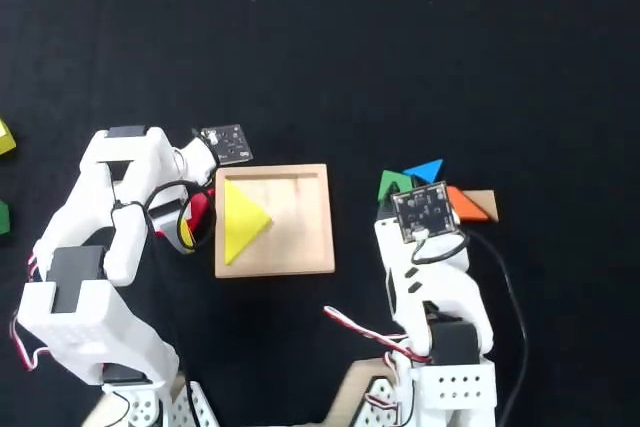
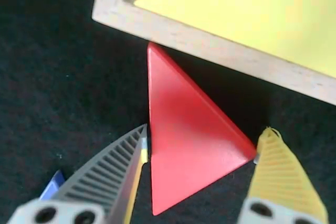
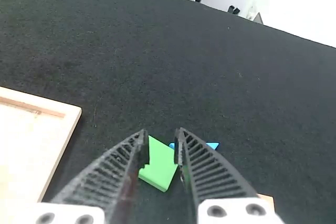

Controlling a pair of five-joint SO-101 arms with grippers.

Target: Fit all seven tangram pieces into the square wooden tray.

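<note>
- The left pincer [image 2: 202, 140] is open around the red triangle [image 2: 184, 150], one tip against a long edge and the other on a corner. The piece lies flat on the worktop [image 2: 52, 103], its far point right up against the outer wall of the wooden tray [image 2: 210, 45] just ahead of the pincer.
- That hold would be lopsided (an edge on one side, a bare corner on the other). The triangle could pivot or squirt out from between the tips once it is lifted.
- With the tray wall so close ahead of the pincer, a push forward without enough height would likely ram the piece into the wood. That could shunt the tray and unsettle the yellow triangle [image 2: 252, 9] lying inside, beyond the wall.
- The right pincer [image 3: 160, 132] hovers above the green piece [image 3: 157, 166] with its tips part open. The blue piece [image 3: 212, 145] sits just past the green one, so a sloppy lift could knock it.
- Both arms serve the one tray between them. If both carry pieces in together, the pincers may well collide over it.
</note>
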